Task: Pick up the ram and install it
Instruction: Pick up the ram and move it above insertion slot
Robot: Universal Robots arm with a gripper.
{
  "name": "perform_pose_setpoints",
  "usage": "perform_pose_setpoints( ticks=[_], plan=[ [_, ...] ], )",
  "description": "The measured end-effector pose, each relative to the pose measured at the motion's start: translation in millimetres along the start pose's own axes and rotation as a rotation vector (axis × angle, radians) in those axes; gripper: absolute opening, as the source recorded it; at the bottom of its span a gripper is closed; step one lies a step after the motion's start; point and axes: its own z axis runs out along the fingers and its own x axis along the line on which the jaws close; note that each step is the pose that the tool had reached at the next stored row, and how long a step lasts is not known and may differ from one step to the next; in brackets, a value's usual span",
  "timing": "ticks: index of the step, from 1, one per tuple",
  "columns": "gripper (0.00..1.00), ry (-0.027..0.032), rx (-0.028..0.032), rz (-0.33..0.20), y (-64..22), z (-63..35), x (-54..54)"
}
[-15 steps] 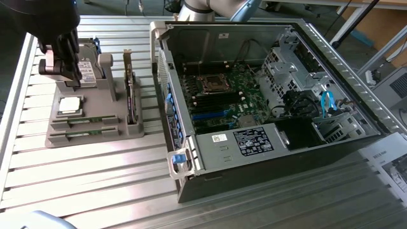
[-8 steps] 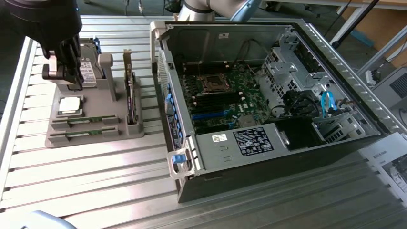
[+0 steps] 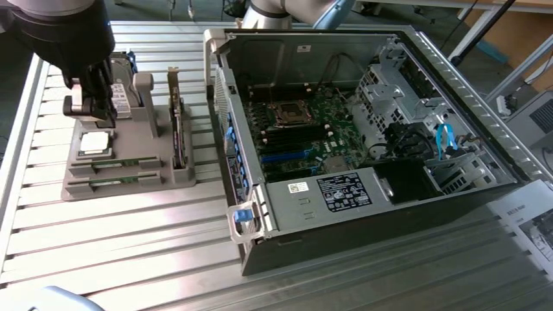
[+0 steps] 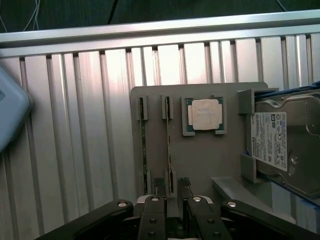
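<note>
Two green ram sticks lie on edge in slots of a grey holder (image 3: 129, 175); one ram (image 3: 115, 164) (image 4: 167, 145) is nearer the processor, the other ram (image 3: 110, 187) (image 4: 143, 145) sits beside it. My gripper (image 3: 92, 115) (image 4: 171, 190) hangs open above the holder, over the processor end, touching neither stick. In the wrist view its fingertips (image 4: 159, 187) straddle the line of the nearer ram, with nothing between them. The open computer case (image 3: 449, 84) shows its motherboard (image 3: 298, 129) at the exterior view's right.
On the holder are a square silver processor (image 3: 93, 144) (image 4: 205, 114), a hard drive (image 3: 123, 84) (image 4: 282, 145) and a dark expansion card (image 3: 179, 133) standing upright. All rest on a ribbed aluminium table (image 3: 129, 246). A pale device (image 4: 10, 115) lies off to one side.
</note>
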Motion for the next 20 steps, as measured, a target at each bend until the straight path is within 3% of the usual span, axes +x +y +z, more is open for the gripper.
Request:
perform_pose_setpoints(
  ticks=[11, 15, 17, 20],
  plan=[
    [0.24, -0.0004, 0.0057, 0.0, -0.1, 16.6, 0.5],
    [0.24, -0.0009, 0.0108, 0.0, -0.4, 44.6, 1.2],
    [0.24, -0.0008, 0.0107, 0.0, -0.4, 47.2, 1.3],
    [0.24, -0.0009, 0.0108, 0.0, -1.7, 46.8, 17.0]
  ],
)
